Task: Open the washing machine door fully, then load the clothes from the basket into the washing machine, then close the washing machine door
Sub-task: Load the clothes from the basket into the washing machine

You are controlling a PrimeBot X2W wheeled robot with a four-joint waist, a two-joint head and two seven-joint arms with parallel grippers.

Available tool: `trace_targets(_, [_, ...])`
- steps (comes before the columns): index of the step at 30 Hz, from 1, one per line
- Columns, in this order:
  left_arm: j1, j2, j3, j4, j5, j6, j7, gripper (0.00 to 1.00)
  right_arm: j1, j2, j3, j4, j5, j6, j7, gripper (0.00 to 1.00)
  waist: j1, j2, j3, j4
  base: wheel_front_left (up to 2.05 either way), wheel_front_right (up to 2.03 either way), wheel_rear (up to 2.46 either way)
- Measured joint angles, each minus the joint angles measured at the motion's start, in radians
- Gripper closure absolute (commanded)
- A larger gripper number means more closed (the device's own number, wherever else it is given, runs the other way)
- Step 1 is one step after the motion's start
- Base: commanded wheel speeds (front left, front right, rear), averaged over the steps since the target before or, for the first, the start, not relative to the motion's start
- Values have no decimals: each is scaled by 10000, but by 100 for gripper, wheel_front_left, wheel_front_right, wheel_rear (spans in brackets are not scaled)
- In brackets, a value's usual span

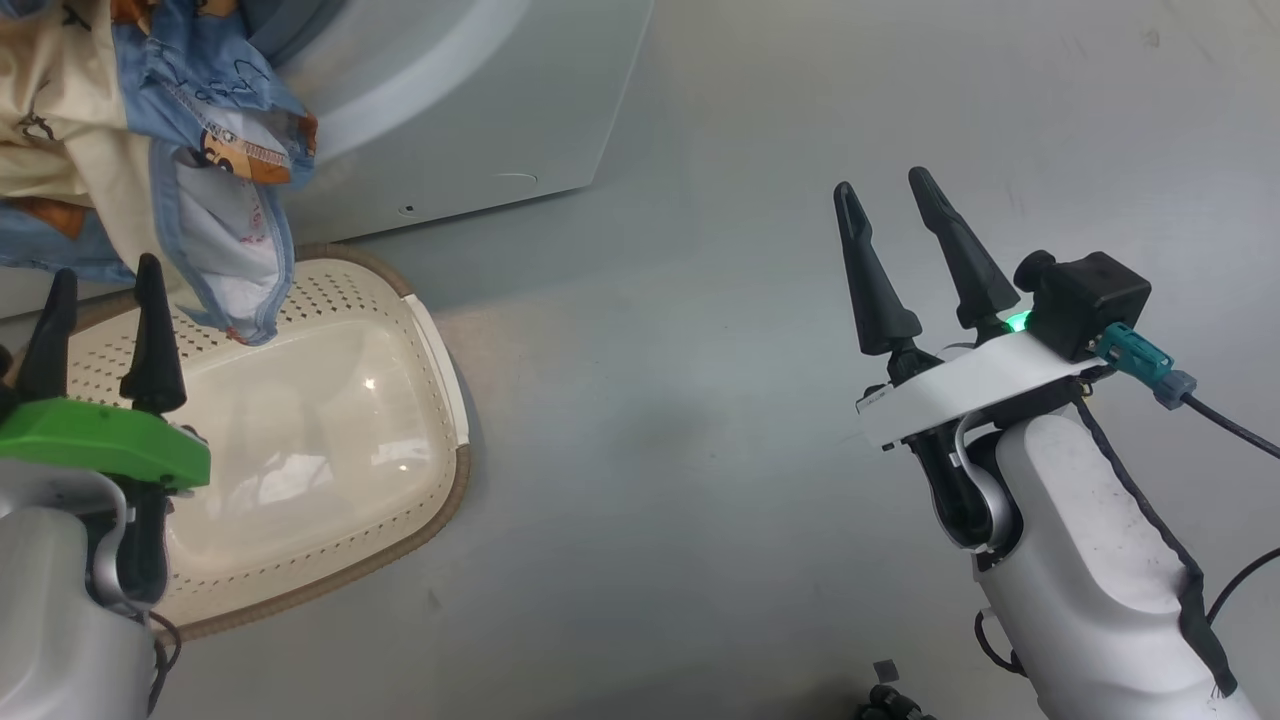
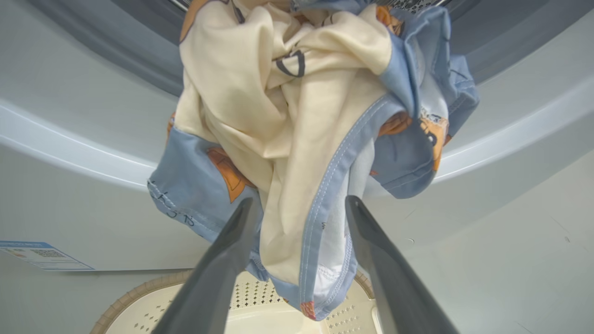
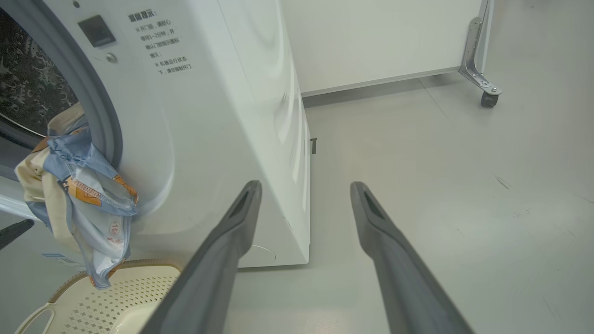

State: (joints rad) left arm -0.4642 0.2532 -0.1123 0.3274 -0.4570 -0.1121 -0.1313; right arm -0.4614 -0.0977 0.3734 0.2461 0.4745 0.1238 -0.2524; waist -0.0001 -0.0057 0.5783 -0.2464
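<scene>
Blue clothes [image 1: 200, 130] hang over the washing machine [image 1: 480, 100] rim, above the basket [image 1: 350, 295].

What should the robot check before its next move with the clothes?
1. Basket emptied: ok, the part that shows is bare.
2. Clothes fully inside the machine: not ok, they hang out of its opening, over the basket.
3. Left end effector open: ok, close by the clothes.
4. Right end effector open, holding nothing: ok.
5. Door fully open: cannot tell.
</scene>
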Motion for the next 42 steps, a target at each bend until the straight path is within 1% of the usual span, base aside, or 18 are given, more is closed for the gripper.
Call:
trace_targets(8, [-1068, 36, -205, 1120, -40, -10, 685, 0, -202, 38, 165, -8, 4, 0, 0, 0, 0, 0, 264, -151, 0, 0, 0])
trace_targets(16, [-1934, 71, -194, 2454, -449, -12, 1492, 0, -398, 69, 278, -40, 21, 0, 0, 0, 0, 0, 577, -383, 0, 0, 0])
trace_targets(27, [-3091, 286, -31, 3764, -545, -13, 2011, 0, -444, 107, 263, -67, 21, 0, 0, 0, 0, 0, 1002, -700, 0, 0, 0])
trace_targets(33, [-3773, 303, 113, 4019, -545, -13, 1787, 0, -598, 146, 188, -100, 21, 0, 0, 0, 0, 0, 1170, -796, 0, 0, 0])
trace_targets(34, [-3795, 303, 115, 4061, -543, -13, 1720, 17, -598, 148, 161, -100, 21, 0, 0, 0, 0, 0, 1177, -799, 0, 0, 0])
trace_targets(35, [-3821, 305, 111, 4146, -543, -13, 1685, 54, -598, 151, 140, -100, 21, 0, 0, 0, 0, 0, 1182, -799, 0, 0, 0])
trace_targets(36, [-3836, 307, 113, 4211, -543, -13, 1645, 84, -598, 157, 119, -100, 21, 0, 0, 0, 0, 0, 1186, -797, 0, 0, 0])
trace_targets(37, [-3847, 301, 113, 4226, -543, -13, 1536, 100, -598, 165, 96, -100, 21, 0, 0, 0, 0, 0, 1189, -792, 0, 0, 0])
trace_targets(42, [-4015, 165, 8, 4481, -539, -13, 1212, 100, -597, 180, -29, -90, 17, 0, 0, 0, 0, 0, 1158, -682, 0, 0, 0])
